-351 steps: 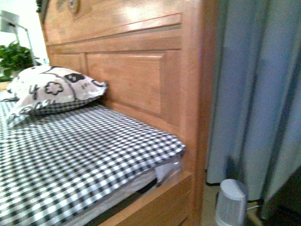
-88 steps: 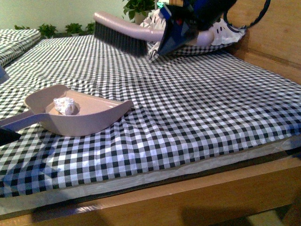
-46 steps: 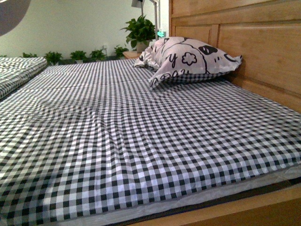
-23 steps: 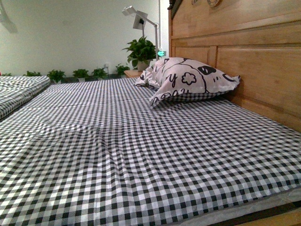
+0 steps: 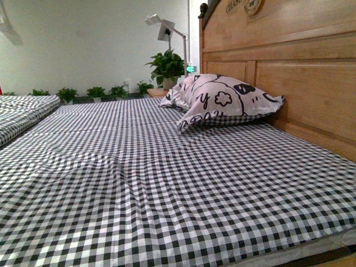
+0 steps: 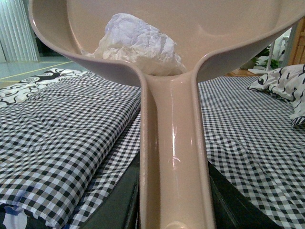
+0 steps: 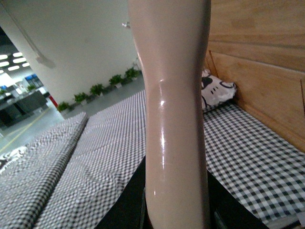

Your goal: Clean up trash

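The trash point(image 6: 138, 45), a white crumpled paper wad, lies inside the pinkish-beige dustpan point(image 6: 228, 33), held up above the checkered bed. The pan's long handle point(image 6: 172, 124) runs back into my left gripper point(image 6: 174, 202), which is shut on it with dark jaws on either side. My right gripper point(image 7: 176, 205) is shut on the brush handle point(image 7: 174, 95), a smooth pinkish shaft rising out of frame; its bristles are out of view. In the front view neither arm, the dustpan nor the brush appears.
The black-and-white checkered bed sheet point(image 5: 167, 183) fills the front view. A printed pillow point(image 5: 222, 100) leans on the wooden headboard point(image 5: 300, 72) at the right. Potted plants point(image 5: 167, 64) and a white lamp point(image 5: 161, 25) stand behind. A second checkered bed point(image 5: 22, 108) lies left.
Earlier the dustpan with the trash rested on the sheet and the brush hung above it in the front view; both have left that view, which has shifted since.
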`<state>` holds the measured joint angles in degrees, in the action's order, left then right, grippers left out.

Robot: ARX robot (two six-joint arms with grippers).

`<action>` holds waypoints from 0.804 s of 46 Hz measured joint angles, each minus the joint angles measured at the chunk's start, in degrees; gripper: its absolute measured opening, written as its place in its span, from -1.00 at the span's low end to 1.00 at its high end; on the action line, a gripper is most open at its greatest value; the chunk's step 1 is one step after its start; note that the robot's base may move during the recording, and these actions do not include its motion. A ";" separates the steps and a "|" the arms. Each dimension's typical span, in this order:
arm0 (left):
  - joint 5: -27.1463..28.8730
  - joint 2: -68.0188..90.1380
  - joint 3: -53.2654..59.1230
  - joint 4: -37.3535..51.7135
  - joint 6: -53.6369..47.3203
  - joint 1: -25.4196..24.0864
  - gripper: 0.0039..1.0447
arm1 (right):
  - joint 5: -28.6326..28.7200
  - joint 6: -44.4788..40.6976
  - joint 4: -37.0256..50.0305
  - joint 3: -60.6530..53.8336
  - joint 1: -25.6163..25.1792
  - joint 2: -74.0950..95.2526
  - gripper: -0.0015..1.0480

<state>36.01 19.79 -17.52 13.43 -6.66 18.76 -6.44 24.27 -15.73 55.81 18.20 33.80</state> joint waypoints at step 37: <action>-0.07 -0.02 0.02 0.00 0.55 0.11 -0.49 | -0.83 -1.81 -0.15 -0.83 0.83 0.00 -0.64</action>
<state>35.94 19.77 -17.50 13.43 -6.11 18.87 -7.27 22.46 -15.88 54.98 19.03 33.80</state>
